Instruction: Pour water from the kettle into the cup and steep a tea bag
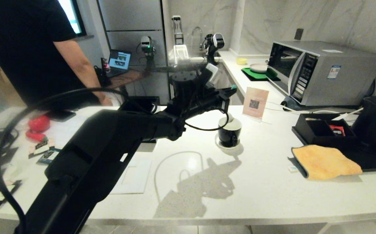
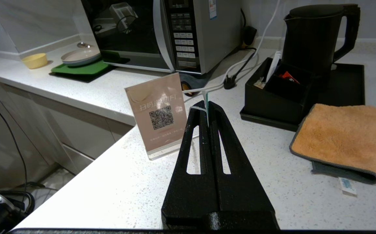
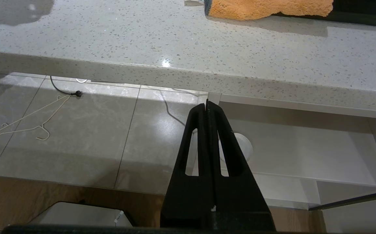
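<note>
Your left claw (image 1: 232,87) is pinching the tea bag's tag (image 2: 205,97) shut, hovering just above the cup (image 1: 229,131); the kettle (image 1: 374,123) is sitting well off toward your right claw (image 3: 207,105), closed empty just past the worktop's edge.

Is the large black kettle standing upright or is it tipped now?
Upright. The large matte black jug kettle stands on the black tray beside the orange cloth, lid on top, no gripper touching it.
</note>
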Available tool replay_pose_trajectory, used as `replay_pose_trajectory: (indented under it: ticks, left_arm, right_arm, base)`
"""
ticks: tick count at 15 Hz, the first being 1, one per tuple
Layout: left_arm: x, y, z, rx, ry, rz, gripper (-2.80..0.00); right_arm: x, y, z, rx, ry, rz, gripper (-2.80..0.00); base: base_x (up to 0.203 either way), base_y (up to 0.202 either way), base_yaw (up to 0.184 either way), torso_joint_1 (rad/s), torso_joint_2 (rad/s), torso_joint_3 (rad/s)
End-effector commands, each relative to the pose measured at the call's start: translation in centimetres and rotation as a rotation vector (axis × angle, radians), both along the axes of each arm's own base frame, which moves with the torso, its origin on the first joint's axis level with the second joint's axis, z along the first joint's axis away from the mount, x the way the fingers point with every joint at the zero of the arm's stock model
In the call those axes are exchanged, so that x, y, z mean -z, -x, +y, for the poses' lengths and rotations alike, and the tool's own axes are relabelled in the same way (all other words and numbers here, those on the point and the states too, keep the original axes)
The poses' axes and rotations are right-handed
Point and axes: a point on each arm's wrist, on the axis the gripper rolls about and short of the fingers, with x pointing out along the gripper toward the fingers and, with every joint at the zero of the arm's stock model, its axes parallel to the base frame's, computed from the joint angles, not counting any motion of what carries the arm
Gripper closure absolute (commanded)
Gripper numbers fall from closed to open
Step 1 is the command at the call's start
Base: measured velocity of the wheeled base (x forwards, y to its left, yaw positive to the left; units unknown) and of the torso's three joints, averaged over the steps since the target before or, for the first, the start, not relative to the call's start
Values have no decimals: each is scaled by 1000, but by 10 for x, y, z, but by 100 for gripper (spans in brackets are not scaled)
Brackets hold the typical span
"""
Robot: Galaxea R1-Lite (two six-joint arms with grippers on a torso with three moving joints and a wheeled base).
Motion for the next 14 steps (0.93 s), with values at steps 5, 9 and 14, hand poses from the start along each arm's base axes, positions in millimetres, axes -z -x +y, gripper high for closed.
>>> replay_pose_trajectory:
  ticks: [5, 9, 14]
  left_arm:
    - [18, -6, -2, -2, -4, -13, 0]
    - [38, -7, -11, 9, -5, -11, 0]
    - [47, -9, -13, 12, -14, 1, 0]
  right_arm:
    - [0, 0, 0, 0, 1, 1, 0]
    - [0, 0, 0, 1, 1, 1, 0]
    - [0, 0, 0, 1, 1, 1, 0]
  base:
    - [0, 0, 0, 0, 0, 0]
    - [0, 0, 0, 0, 0, 0]
    - [0, 0, 0, 0, 0, 0]
